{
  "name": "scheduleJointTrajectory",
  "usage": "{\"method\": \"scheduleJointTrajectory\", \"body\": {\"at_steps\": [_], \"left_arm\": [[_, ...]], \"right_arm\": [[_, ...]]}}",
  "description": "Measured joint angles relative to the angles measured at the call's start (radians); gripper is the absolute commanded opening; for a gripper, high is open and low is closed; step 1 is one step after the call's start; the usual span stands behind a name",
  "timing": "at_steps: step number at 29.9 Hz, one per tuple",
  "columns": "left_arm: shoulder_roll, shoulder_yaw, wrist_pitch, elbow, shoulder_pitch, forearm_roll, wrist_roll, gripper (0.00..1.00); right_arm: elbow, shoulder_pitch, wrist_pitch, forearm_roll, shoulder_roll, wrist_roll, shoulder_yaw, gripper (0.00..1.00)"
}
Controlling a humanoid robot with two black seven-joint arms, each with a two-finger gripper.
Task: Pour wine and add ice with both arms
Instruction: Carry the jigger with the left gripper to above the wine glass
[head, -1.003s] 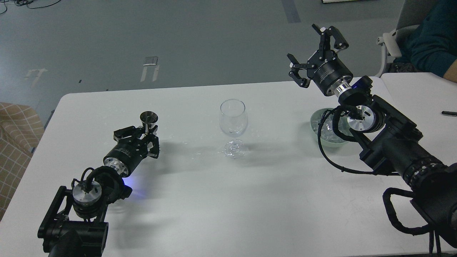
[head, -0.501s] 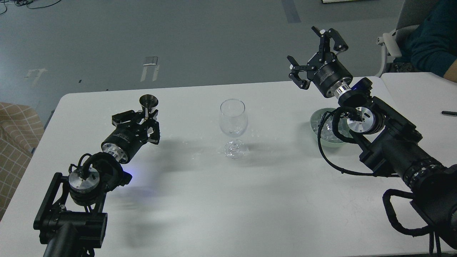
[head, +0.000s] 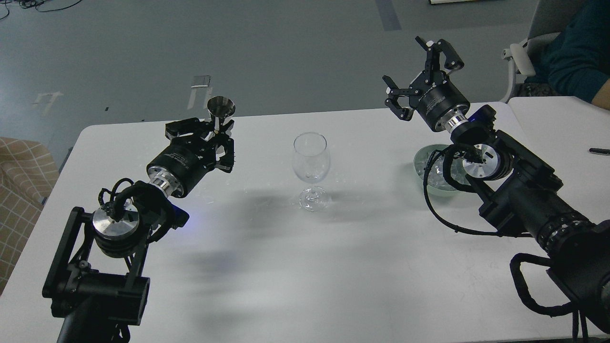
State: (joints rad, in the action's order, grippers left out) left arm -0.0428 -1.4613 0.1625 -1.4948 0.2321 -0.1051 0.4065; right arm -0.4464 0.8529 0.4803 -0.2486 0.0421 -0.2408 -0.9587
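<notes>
At the centre of the white tabletop (head: 267, 267) stands an empty wine glass (head: 311, 167), upright. The left pincer (head: 215, 143), clamped on the stem of a small metal cup (head: 221, 109), holds it raised to the glass's left. The right pincer (head: 419, 71) hangs with fingers apart above the pale bowl (head: 421, 166) holding the ice (head: 436, 178). The cubes are probably slick and light; gripping flat opposite faces seems safest.

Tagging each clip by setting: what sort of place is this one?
Probably a lab or office test space, not a bar or home: a plain white table on bare grey floor with tape marks, and a seated person at a second table.
</notes>
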Motion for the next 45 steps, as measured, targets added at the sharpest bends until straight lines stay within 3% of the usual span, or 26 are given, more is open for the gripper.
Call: {"method": "scheduleJointTrajectory", "body": {"at_steps": [22, 45], "left_arm": [[0.035, 0.161, 0.131, -0.026, 0.155, -0.134, 0.019, 0.02], [0.043, 0.208, 0.127, -0.063, 0.143, -0.288, 0.009, 0.03]], "right_arm": [[0.000, -0.002, 0.001, -0.001, -0.010, 0.002, 0.004, 1.00], [-0.001, -0.006, 0.001, -0.001, -0.010, 0.000, 0.013, 1.00]]}}
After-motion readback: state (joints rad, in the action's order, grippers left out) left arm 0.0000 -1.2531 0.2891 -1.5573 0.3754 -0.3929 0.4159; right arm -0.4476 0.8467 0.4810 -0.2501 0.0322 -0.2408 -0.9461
